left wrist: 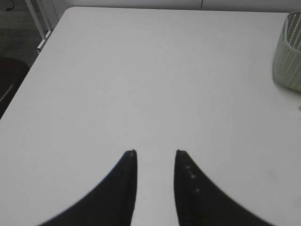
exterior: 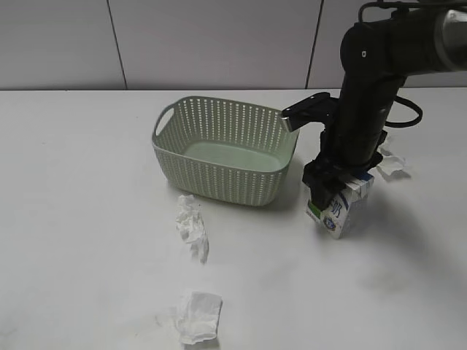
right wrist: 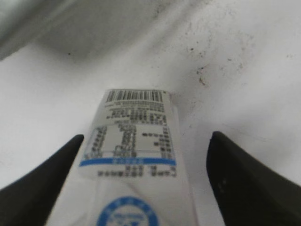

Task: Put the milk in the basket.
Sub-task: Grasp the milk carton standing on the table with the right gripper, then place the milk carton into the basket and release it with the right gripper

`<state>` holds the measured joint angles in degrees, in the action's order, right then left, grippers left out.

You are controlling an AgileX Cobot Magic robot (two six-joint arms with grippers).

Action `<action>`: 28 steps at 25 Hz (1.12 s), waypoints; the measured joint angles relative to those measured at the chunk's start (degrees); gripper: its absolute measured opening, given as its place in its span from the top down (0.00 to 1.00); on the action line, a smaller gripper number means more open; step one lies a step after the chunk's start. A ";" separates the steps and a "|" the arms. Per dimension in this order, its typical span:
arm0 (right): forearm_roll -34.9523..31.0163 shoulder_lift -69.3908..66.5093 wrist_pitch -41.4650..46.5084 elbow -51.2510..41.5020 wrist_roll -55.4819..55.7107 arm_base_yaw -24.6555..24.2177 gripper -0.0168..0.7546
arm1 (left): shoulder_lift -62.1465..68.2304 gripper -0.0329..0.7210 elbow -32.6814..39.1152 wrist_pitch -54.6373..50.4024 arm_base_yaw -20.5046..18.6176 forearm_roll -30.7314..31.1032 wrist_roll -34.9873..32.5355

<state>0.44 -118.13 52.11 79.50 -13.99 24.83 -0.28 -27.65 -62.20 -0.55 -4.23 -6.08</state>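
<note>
The right gripper (right wrist: 146, 141) has its two dark fingers (right wrist: 42, 183) spread wide on either side of the milk (right wrist: 134, 155), with clear gaps showing on both flanks in the wrist view, so nothing is clamped yet. The carton lies between them with its barcode panel facing the camera. From where I stand, the milk (exterior: 339, 208) sits on the white table (exterior: 87, 182), just to the right of the basket (exterior: 226, 149), tipped at a slant rather than square upright, with the arm directly over it.

I'd judge the carton light and a bit yielding: coated paperboard, smooth and slightly slick, flat-sided with crisp edges. A hard squeeze could dent the walls, so the best hold looks to be across two opposite flat faces at mid-body, away from the folded gable.

The basket is pale green plastic, stiff, with perforated woven-look walls, rounded corners and a cut-out handle; its mouth is far wider than the carton. Crumpled white tissues (exterior: 192, 226) lie in front of it.

The left gripper (left wrist: 155, 153) hovers over bare table, fingers parted, holding nothing
</note>
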 joint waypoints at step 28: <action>-1.84 0.52 15.43 12.83 0.12 0.11 0.44 | 0.00 0.67 0.00 0.00 0.00 0.00 0.00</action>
<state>-1.41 -117.61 67.55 92.33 -13.88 24.94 -0.28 -27.65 -62.20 -0.55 -4.23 -6.08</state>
